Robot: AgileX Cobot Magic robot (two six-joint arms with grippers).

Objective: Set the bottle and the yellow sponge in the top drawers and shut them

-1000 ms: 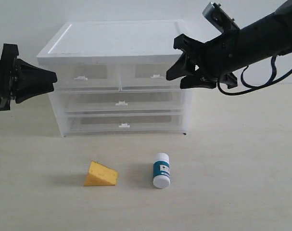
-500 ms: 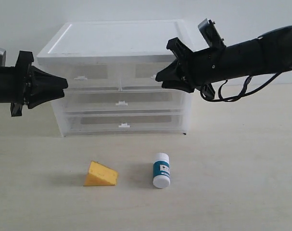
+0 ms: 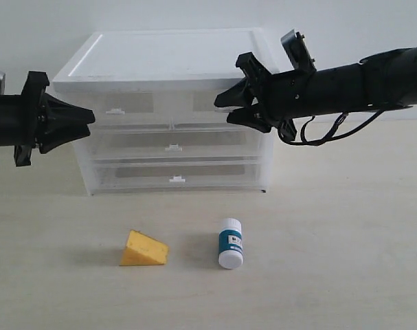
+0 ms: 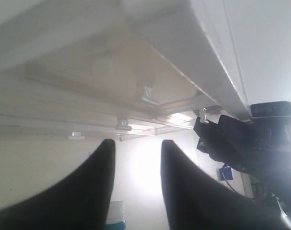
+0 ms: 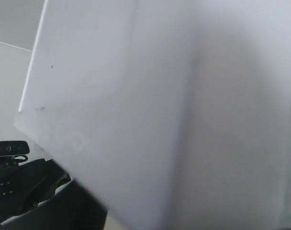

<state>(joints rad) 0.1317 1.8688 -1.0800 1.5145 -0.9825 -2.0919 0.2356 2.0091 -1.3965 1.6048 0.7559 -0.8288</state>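
Two empty pairs: left fingers [image 3: 74, 118] part open, right fingers [image 3: 249, 122] part open too; yellow sponge [image 3: 143, 249], lower centre, looks squashy, so pinch its flat sides.

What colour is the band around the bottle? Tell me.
Teal-blue, on the white bottle; the exterior view shows it best.

- Left gripper [image 3: 90, 119]: matte black, with two smooth fingers [image 4: 83, 191] that taper to rounded tips and a flared, finned collar behind them.
- Left arm [image 3: 5, 124]: black, with the corner of a grey box above it.
- Right gripper [image 3: 223, 110]: matte black, with angular, pointed fingers.
- Right arm [image 3: 359, 82]: black, cylindrical and segmented.
- Camera housing [image 3: 297, 49]: dark grey and boxy, mounted on the right wrist.
- Cable [image 3: 325, 137]: thin and black, hanging in loops under the right arm.
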